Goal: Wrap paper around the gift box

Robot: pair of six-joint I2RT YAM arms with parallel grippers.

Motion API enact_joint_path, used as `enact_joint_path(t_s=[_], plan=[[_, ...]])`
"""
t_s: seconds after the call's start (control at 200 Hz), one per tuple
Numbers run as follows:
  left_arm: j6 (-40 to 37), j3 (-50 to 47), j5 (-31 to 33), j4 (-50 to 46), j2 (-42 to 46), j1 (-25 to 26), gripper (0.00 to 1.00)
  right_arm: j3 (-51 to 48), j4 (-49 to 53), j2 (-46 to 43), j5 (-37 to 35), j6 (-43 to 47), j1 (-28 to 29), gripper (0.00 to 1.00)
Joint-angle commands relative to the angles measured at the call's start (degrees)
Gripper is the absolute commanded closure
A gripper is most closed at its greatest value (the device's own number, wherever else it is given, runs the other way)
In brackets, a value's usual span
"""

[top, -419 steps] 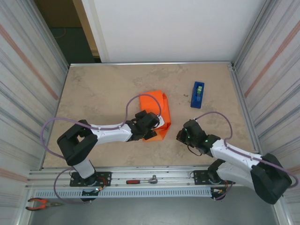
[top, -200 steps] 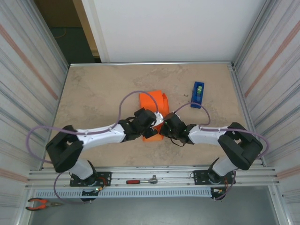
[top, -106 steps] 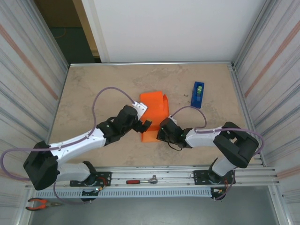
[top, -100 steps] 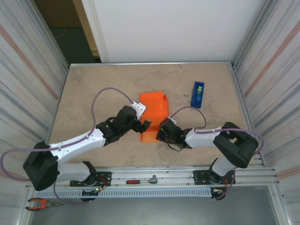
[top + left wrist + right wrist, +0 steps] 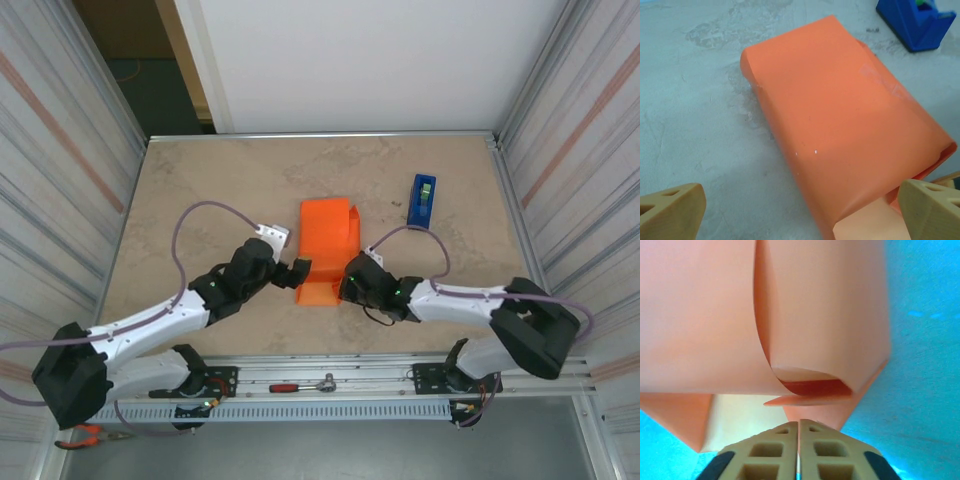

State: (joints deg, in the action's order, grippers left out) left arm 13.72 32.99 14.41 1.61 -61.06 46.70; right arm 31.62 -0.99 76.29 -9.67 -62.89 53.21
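Paper [image 5: 326, 250] lies mid-table, folded into a bundle running near to far, the gift box hidden inside, we judge. Our right claw [image 5: 798, 427], fingers together, sits at its near end by the loose flap [image 5: 810, 399]; our left claw [image 5: 297, 272] gapes just left.

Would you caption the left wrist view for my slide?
Folded bright orange paper sheet on mottled table, blue plastic tape dispenser beyond.

Premises were a workshop test cell: ribbed panel walls [image 5: 70, 170], a metal rail [image 5: 350, 410], pliers [image 5: 85, 432] and a ratchet [image 5: 315, 383] at the near edge.
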Motion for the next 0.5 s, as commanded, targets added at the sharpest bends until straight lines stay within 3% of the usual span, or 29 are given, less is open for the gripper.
enact_joint_path(t_s=[0.0,0.08,0.155,0.301,0.496], plan=[[5.78,-3.88,-1.79,1.88,3.48,-0.48,0.01,-4.44,6.91,-5.89,-3.92,-0.44,-1.27,0.85],[9.25,-6.56,-3.20,3.67,5.01,-1.12,0.01,-8.08,5.86,-10.24,-3.65,-1.08,-2.58,0.89],[11.09,-7.65,-5.01,3.76,5.19,-1.61,0.01,-11.35,2.89,-13.61,-2.36,-0.75,-3.97,1.00],[11.51,-8.46,-6.59,3.75,4.35,-1.70,0.01,-12.44,-0.41,-15.61,-0.26,0.57,-6.14,1.00],[11.15,-9.62,-5.19,4.55,4.05,-1.70,0.01,-8.58,-3.45,-9.75,1.16,1.68,-6.10,1.00]])
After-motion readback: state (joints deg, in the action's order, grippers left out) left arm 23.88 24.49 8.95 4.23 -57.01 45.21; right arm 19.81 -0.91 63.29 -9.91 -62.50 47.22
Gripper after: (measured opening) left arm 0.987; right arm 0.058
